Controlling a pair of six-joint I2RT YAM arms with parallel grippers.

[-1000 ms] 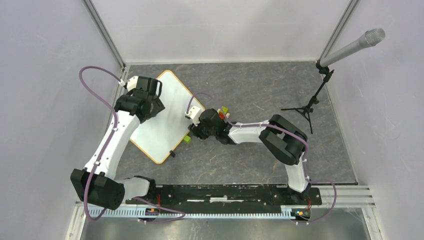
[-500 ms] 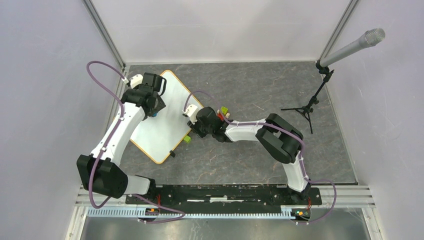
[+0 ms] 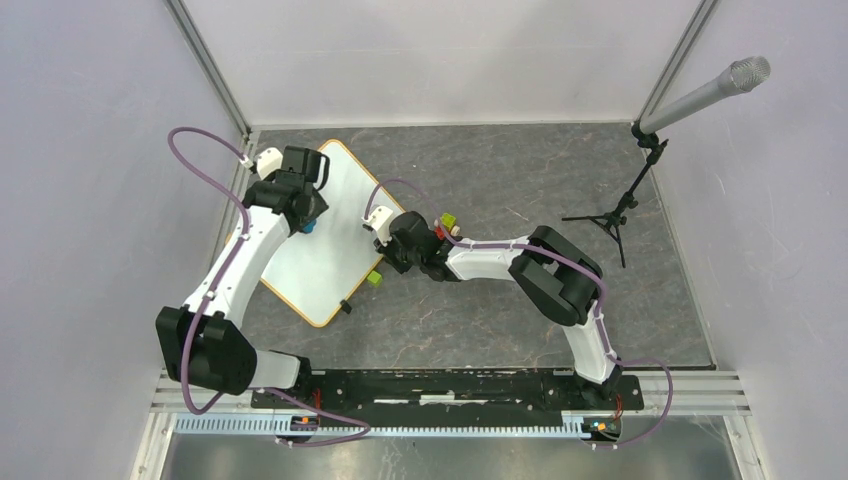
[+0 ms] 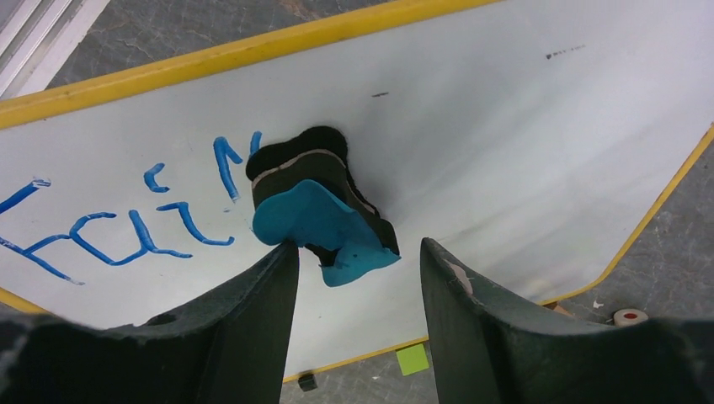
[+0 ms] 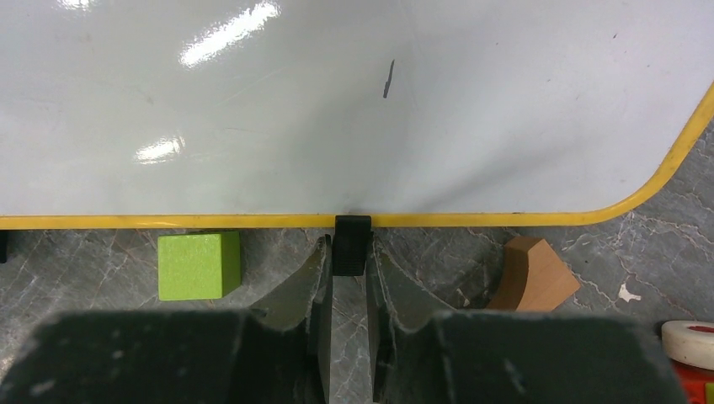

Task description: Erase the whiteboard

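Note:
The whiteboard [image 3: 335,255] lies tilted on the table's left side, white with a yellow rim. Blue handwriting [image 4: 126,227] covers one end in the left wrist view. A blue eraser with black felt [image 4: 320,223] rests on the whiteboard [image 4: 522,118] beside the writing; it also shows from above [image 3: 308,226]. My left gripper [image 4: 360,248] is open just behind it, with neither finger touching the blue top. My right gripper [image 5: 349,248] is shut on a small black clip [image 5: 352,242] on the whiteboard's [image 5: 337,101] near edge, and it shows from above [image 3: 386,255].
A green cube [image 5: 199,265] and a wooden arch block [image 5: 535,273] lie by the board's edge on either side of my right gripper. A white tape roll [image 5: 689,343] lies further right. A microphone stand [image 3: 620,210] stands at the back right. A second black clip [image 3: 346,307] sits on the board's edge.
My left gripper has moved back toward the board's far end and now stands open behind the eraser. My right gripper has shifted slightly left, now shut on the clip.

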